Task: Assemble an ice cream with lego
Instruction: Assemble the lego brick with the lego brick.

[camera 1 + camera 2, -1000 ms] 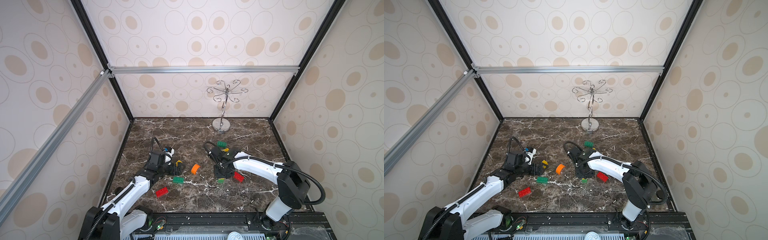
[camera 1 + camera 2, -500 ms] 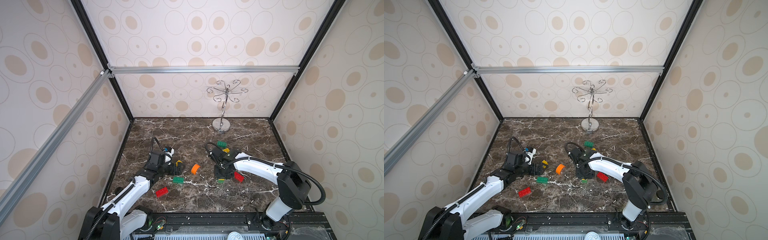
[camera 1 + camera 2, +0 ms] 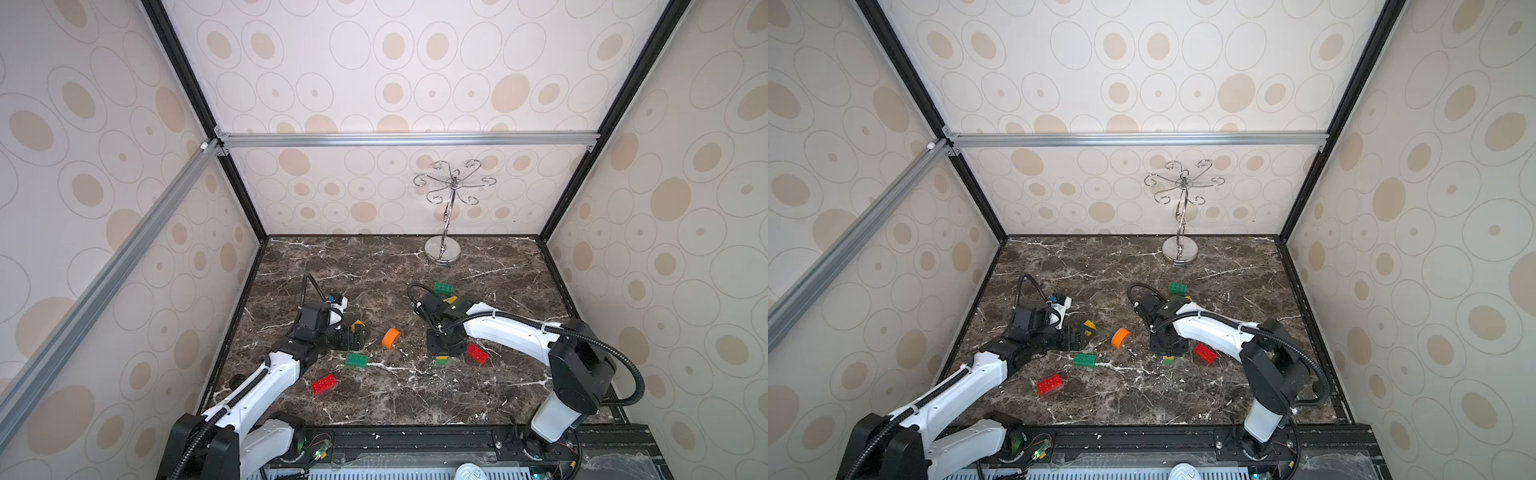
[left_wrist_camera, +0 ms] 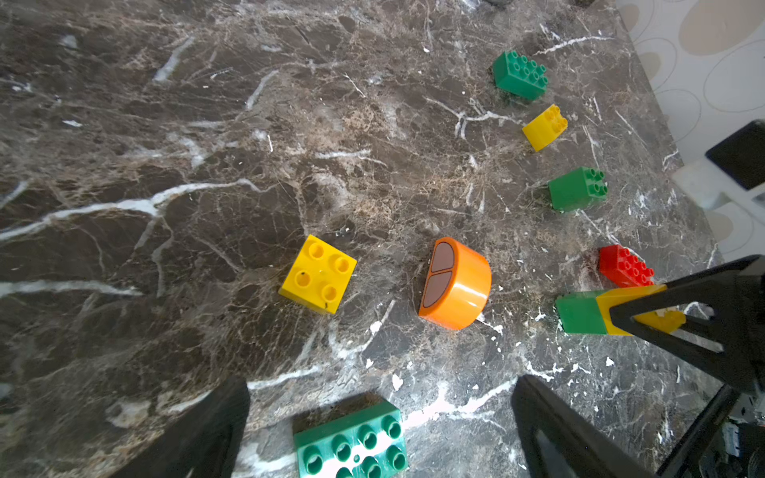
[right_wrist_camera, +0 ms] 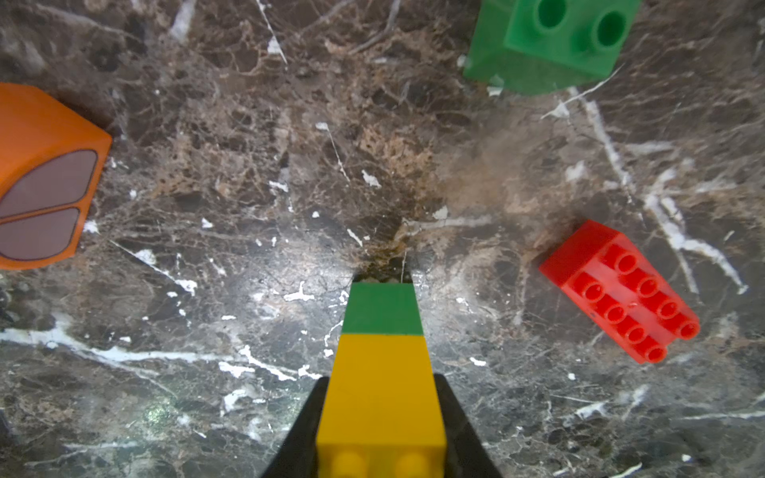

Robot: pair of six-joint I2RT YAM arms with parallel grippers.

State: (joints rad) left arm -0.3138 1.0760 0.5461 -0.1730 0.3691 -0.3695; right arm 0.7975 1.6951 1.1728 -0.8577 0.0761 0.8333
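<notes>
My right gripper (image 5: 381,414) is shut on a yellow brick stacked on a green brick (image 5: 381,308). This stack (image 3: 441,360) stands upright on the marble, and the right gripper (image 3: 444,345) points down at it. My left gripper (image 4: 381,418) is open and holds nothing. A green oblong brick (image 4: 352,443) lies between its fingers (image 4: 550,430) in the left wrist view. Ahead of it lie a yellow square brick (image 4: 318,274) and the orange domed piece (image 4: 455,285), tipped on its side. The orange piece (image 3: 391,338) sits between the two arms.
A red oblong brick (image 3: 324,384) lies at the front left, and another red brick (image 5: 621,289) beside the stack. A green square brick (image 4: 577,188), a small yellow piece (image 4: 544,126) and a green oblong brick (image 3: 443,288) lie farther back. The silver hooked stand (image 3: 443,251) is at the rear.
</notes>
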